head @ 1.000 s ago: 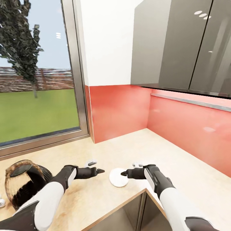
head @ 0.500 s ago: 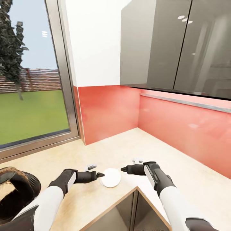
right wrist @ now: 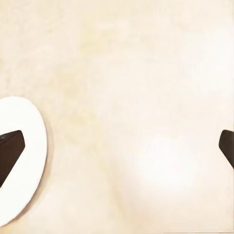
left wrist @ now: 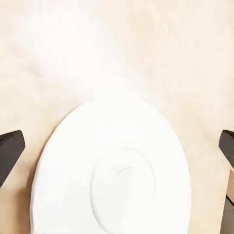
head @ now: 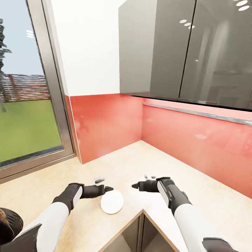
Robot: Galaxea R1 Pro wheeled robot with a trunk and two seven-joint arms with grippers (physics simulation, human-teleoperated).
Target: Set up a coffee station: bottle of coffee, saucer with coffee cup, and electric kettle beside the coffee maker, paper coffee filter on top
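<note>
Landmark: we place everything against the saucer, which lies flat on the counter near the inside corner of its front edge.
Window: far left of the saucer, behind the counter.
Dark object: at the lower left edge, well left of the saucer; we cannot tell what it is.
Left gripper: just left of the saucer and above it, fingers spread wide, holding nothing; in its wrist view we see the saucer between the finger tips.
Right gripper: just right of the saucer, spread apart and empty; we see the saucer's rim at one fingertip in its wrist view.
Cabinets: above and right of the saucer, over the red backsplash.
</note>
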